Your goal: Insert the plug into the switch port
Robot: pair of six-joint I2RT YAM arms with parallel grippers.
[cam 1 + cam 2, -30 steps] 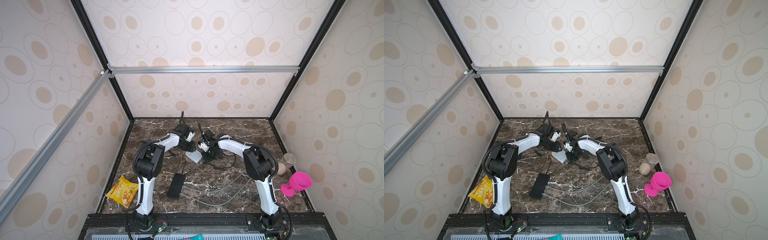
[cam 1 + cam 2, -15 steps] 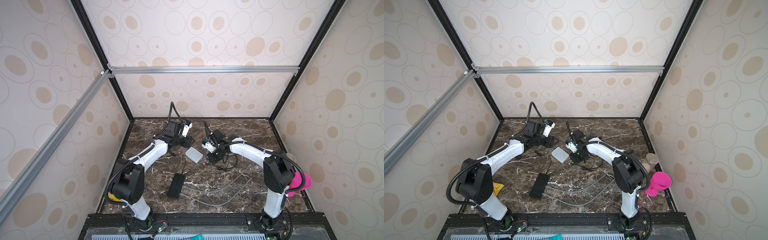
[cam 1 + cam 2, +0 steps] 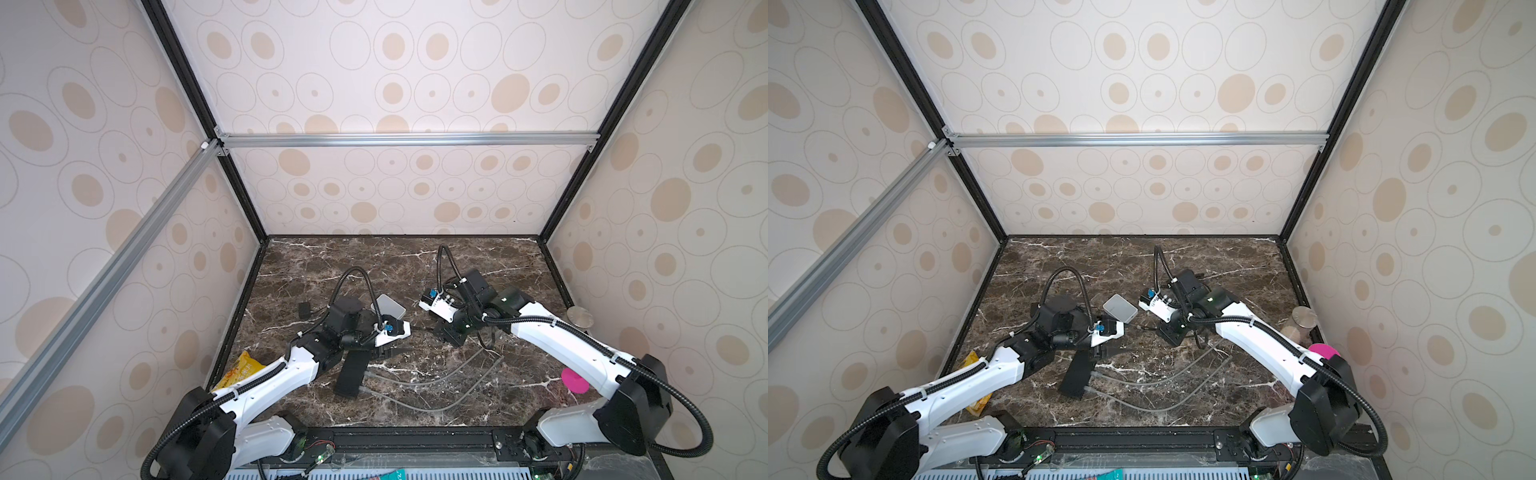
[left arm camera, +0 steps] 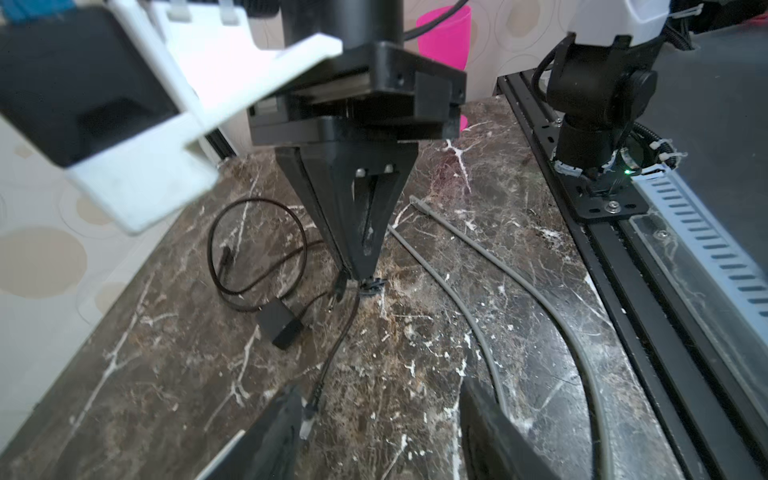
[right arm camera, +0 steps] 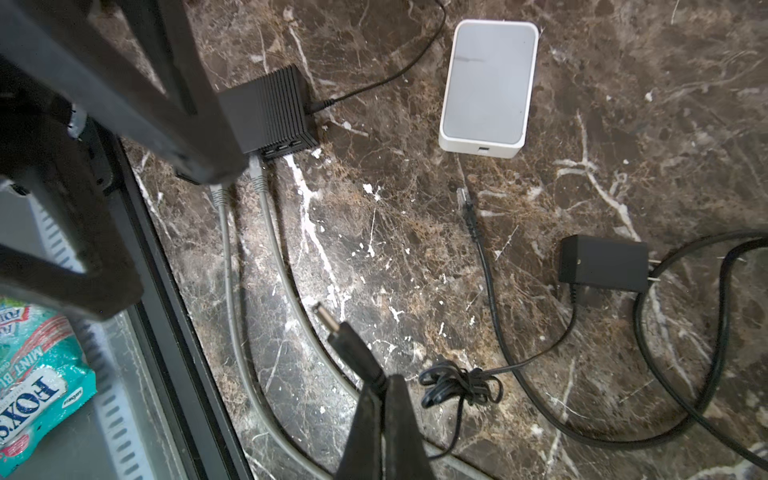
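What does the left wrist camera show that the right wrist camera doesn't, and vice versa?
Left wrist only: the pink cup and the right arm's base. Right wrist only: the white box, the black switch, the candy bag and the barrel plug. Both: the left gripper with fingers open, the right gripper, shut on that plug, the marble table, the grey cables and the black power adapter.

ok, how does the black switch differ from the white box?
Colour: the black switch is dark with a ribbed top; the white box is smooth, grey on top. Cables: the black switch has two grey cables plugged in; the white box's one visible port is empty. Both lie flat on the marble table.
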